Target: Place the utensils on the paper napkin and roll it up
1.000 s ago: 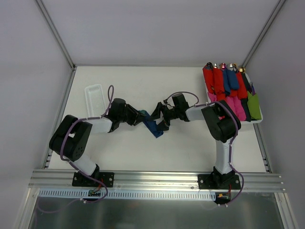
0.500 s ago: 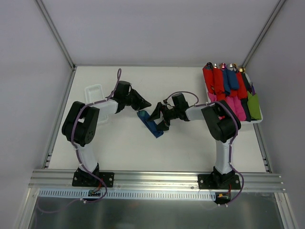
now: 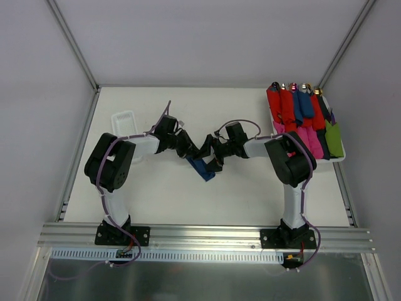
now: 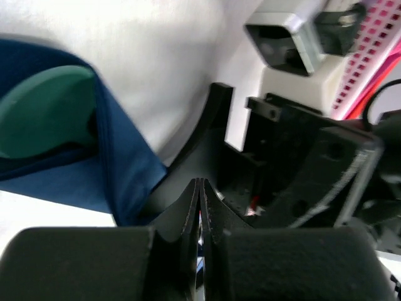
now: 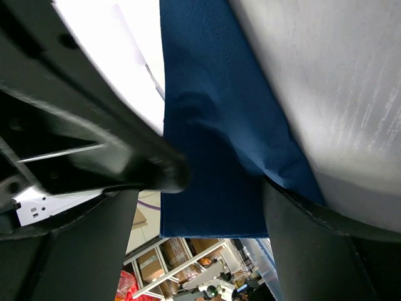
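White tabletop (image 3: 188,200), grey walls on three sides, an aluminium rail (image 3: 207,232) along the near edge.

Around the work: both arms reach in to mid-table and meet there, crowding the same spot. From above, the left gripper (image 3: 191,148) sits at the far end of the paper napkin (image 3: 202,168). The right gripper (image 3: 210,157) is just beside it, and the two black heads almost touch. In the left wrist view the right gripper's body fills the right half and blocks what lies behind it. In the right wrist view a black bar crosses the left side and hides that edge of the napkin.

Task things: the napkin is a dark navy roll lying at a slant at the table's centre. The left wrist view shows one of the utensils (image 4: 44,113), a rounded teal end tucked inside the navy folds. We cannot count how many are in there.

Hands: the left fingers (image 4: 193,202) are pressed together, with nothing visible between them. The right jaws stand wide apart with the napkin between them. We cannot tell whether they press on it.

Containers: a white slotted basket (image 3: 124,121) sits far left, partly behind the left arm. A white tray (image 3: 341,160) at far right holds red rolls (image 3: 282,106), pink rolls (image 3: 307,141), a lighter blue roll (image 3: 305,105) and a green roll (image 3: 334,139). They are packed side by side, with shiny tips (image 3: 293,85) at their far ends.
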Controlling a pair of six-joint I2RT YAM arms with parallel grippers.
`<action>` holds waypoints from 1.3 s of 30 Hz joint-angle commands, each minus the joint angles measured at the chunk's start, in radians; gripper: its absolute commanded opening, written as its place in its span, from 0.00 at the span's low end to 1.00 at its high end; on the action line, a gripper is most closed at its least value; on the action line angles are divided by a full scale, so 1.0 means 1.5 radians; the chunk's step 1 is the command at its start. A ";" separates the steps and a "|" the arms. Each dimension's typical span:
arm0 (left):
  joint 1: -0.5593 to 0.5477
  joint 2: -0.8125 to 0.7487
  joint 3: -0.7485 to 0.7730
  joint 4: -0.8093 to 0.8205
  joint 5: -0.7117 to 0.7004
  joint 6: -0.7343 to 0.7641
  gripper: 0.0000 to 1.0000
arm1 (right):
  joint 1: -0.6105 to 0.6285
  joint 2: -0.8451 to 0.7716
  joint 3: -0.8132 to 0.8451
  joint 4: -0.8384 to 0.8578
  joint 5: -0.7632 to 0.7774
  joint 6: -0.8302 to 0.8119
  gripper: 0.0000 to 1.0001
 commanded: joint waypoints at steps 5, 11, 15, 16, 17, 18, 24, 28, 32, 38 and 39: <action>-0.007 0.017 -0.022 -0.076 0.035 0.055 0.00 | -0.003 0.078 -0.028 -0.185 0.095 -0.042 0.83; -0.006 0.022 -0.028 -0.139 0.024 0.095 0.00 | -0.002 0.068 -0.011 -0.202 0.087 -0.062 0.82; -0.006 0.014 -0.052 -0.155 0.005 0.109 0.00 | -0.003 0.058 0.005 -0.206 0.079 -0.075 0.81; -0.005 0.013 -0.056 -0.158 0.004 0.111 0.00 | -0.003 0.057 0.009 -0.208 0.076 -0.077 0.80; -0.003 0.014 -0.059 -0.158 0.003 0.113 0.00 | -0.002 0.054 0.013 -0.215 0.073 -0.088 0.79; -0.003 0.018 -0.061 -0.158 0.003 0.116 0.00 | -0.003 0.053 0.028 -0.221 0.071 -0.095 0.79; 0.003 0.040 -0.067 -0.158 -0.014 0.122 0.00 | -0.004 0.047 0.109 -0.252 -0.017 -0.137 0.73; 0.005 0.067 -0.063 -0.158 -0.022 0.127 0.00 | -0.006 0.017 0.158 -0.257 -0.062 -0.155 0.66; 0.010 0.075 -0.066 -0.159 -0.027 0.130 0.00 | -0.010 -0.009 0.190 -0.308 -0.081 -0.208 0.58; 0.016 0.078 -0.069 -0.159 -0.032 0.139 0.00 | -0.013 -0.034 0.203 -0.390 -0.053 -0.327 0.34; 0.016 0.078 -0.069 -0.159 -0.032 0.140 0.00 | -0.013 -0.035 0.210 -0.405 -0.044 -0.347 0.31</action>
